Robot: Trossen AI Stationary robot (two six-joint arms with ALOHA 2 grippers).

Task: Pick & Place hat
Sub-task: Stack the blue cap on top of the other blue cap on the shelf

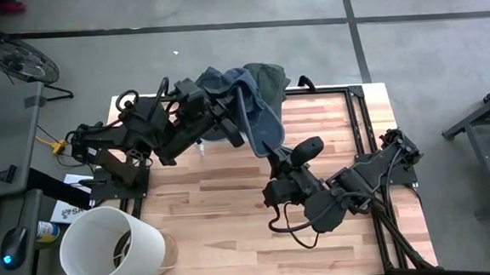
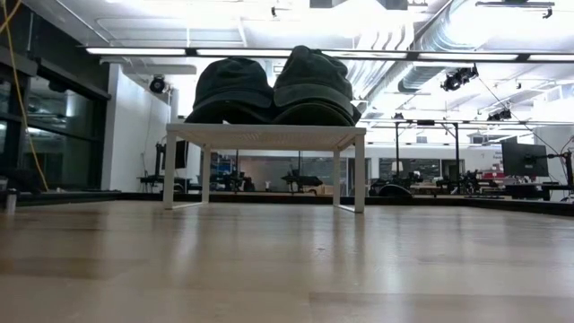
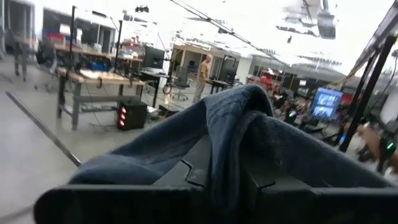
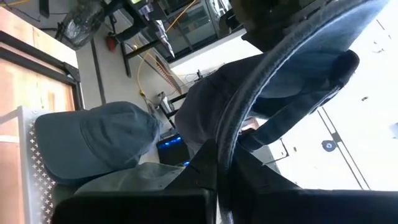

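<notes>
A blue hat (image 1: pixel 241 93) hangs in the air over the table's far edge, held by my right gripper. My left gripper (image 1: pixel 230 126) comes in from the left and is opening on its cloth crown. My right gripper (image 1: pixel 268 150) reaches up from the near right and is shut on its brim. Below it, a white rack (image 2: pixel 265 135) stands on its legs at the far end of the table. A dark hat (image 2: pixel 233 90) and a green hat (image 2: pixel 312 85) rest on its top. The held hat does not show in the low view. My left gripper (image 3: pixel 224 183) has a fold of the blue hat's soft crown (image 3: pixel 239 124) between its two fingers. The cloth bulges up over the fingers and drapes to both sides. My right gripper (image 4: pixel 217 183) pinches the stiff brim's edge (image 4: pixel 239 124) between its fingers. The brim curves away past the fingertips, and the hat is lifted clear.
A white bucket (image 1: pixel 107 246) stands at the table's near left corner. A black frame (image 1: pixel 358 105) runs along the far and right sides of the table. In the right wrist view, a blue cap (image 4: pixel 93 143) lies on the white rack (image 4: pixel 28 162).
</notes>
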